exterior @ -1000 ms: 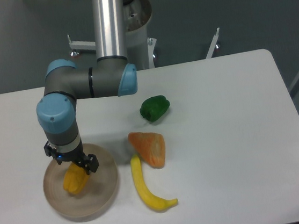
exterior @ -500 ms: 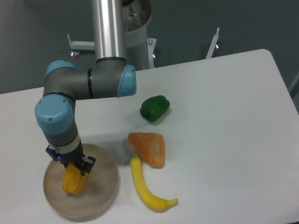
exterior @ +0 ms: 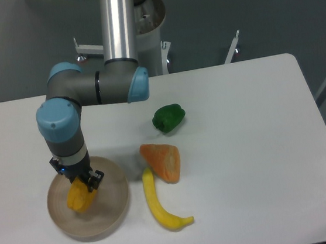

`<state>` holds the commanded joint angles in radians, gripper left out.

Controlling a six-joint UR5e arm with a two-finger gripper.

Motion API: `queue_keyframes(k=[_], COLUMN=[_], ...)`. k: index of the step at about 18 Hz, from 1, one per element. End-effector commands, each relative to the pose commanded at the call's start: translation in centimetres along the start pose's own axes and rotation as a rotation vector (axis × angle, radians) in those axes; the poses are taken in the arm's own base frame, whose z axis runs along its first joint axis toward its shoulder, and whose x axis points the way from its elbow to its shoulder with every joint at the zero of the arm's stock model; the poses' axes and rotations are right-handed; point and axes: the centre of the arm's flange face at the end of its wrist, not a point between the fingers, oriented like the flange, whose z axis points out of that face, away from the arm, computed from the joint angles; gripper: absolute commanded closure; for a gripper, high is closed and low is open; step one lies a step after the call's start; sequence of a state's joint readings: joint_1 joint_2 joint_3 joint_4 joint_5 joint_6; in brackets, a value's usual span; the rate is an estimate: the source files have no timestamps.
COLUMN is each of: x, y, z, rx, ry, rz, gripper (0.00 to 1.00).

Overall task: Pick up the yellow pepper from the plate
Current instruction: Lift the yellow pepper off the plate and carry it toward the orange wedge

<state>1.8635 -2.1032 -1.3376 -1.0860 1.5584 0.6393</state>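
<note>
No writing or brand mark can be read anywhere. The gripper (exterior: 79,183) stands over the beige plate (exterior: 115,207), its fingers closed around the top of the yellow pepper (exterior: 77,198), which sits directly beneath it, on or just above the plate; which, I cannot tell.

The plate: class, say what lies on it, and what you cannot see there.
On the plate lies the yellow pepper, with the gripper down on its top. The pepper's top and the plate beneath it are covered.
</note>
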Motion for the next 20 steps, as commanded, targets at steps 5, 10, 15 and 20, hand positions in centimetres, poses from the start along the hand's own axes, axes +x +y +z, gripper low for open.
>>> queue_keyframes(k=[5,10,15,20], x=[-7.6,-14.5,-19.0,-19.9], y=[3.5,7.5,11.5,12.5], z=[-3.6,-4.1,-4.8,-4.9], rx=[0.027,0.017,0.002,-0.008], ry=[-0.055,-0.088,-0.108,-0.112], rz=[0.02,0.064,0.083,0.096], gripper=[0.57,0.57,0.56,0.56])
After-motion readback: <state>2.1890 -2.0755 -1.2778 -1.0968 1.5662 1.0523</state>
